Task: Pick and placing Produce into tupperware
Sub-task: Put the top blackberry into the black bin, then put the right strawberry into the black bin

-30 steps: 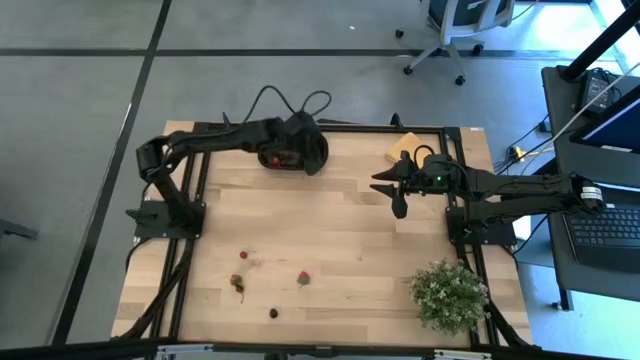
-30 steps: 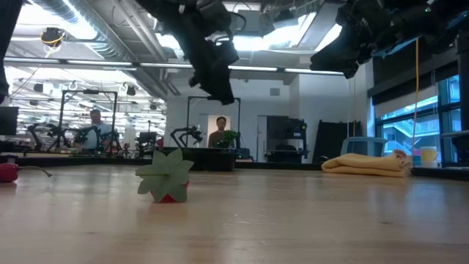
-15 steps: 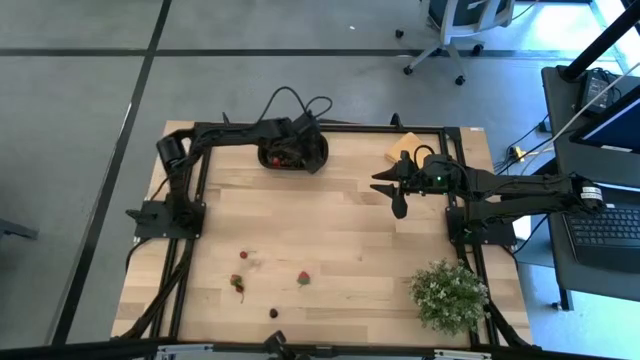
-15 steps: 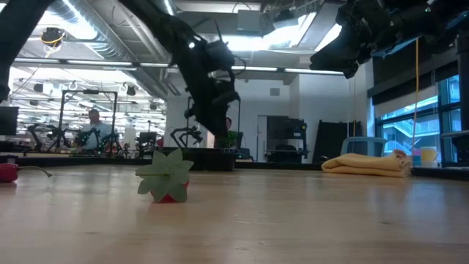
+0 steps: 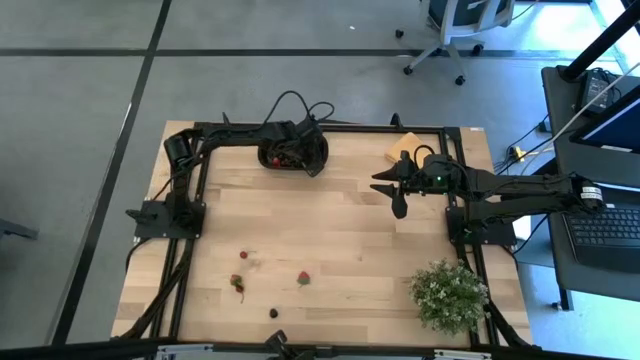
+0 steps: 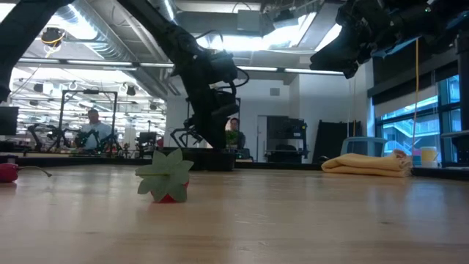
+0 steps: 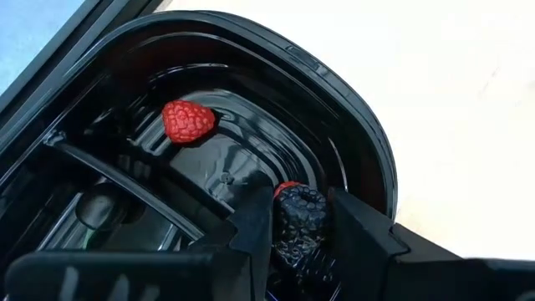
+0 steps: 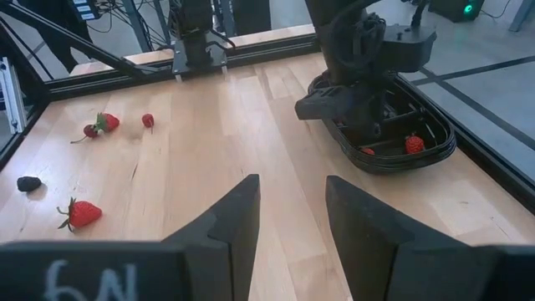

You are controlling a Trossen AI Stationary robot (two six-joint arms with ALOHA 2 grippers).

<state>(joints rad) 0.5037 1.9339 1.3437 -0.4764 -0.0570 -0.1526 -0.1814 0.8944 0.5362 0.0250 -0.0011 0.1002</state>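
In the high view the left hand (image 5: 291,152) is covering most of the tupperware (image 5: 318,152), hiding what is lying inside. In the left wrist view the picture's edge is cutting off the tupperware (image 7: 368,142), and the fingers (image 7: 255,226) are masking part of a dark berry (image 7: 299,224). Five pieces of produce (image 5: 303,278) on the tabletop (image 5: 340,240) are showing clearly enough to identify in the right wrist view.

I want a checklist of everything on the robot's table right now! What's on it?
Surface: wooden table, bare in the middle.
Job's things: black tupperware at the far edge holds a red berry; five loose fruits lie near the front.
Clutter: potted plant, yellow pad.
Grippers: left gripper inside the tupperware, shut on a dark berry; right gripper open, above the table.
Cables: black loops over the left arm.
Surroundings: office chair, laptop.
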